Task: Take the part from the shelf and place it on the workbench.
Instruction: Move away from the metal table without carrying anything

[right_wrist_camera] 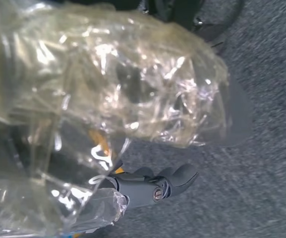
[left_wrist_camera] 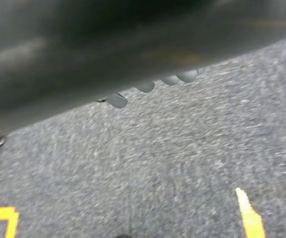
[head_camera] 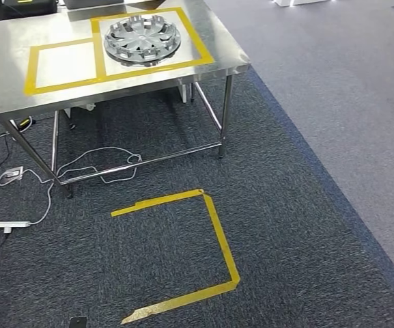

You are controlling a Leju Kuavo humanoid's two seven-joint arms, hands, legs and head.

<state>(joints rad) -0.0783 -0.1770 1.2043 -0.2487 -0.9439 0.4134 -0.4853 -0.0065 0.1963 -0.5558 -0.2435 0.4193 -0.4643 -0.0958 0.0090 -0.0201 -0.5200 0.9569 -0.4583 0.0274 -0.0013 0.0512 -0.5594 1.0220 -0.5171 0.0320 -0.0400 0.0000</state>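
Hubcap on surface, upper left of frame: light, stiff, slick plastic, grab rim. Right hand fingers part-hidden by plastic wrap, left hand blurred: state cannot tell.

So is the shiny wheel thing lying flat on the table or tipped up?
Lying flat. The wheel cover rests level on the steel table, inside the larger yellow tape square.
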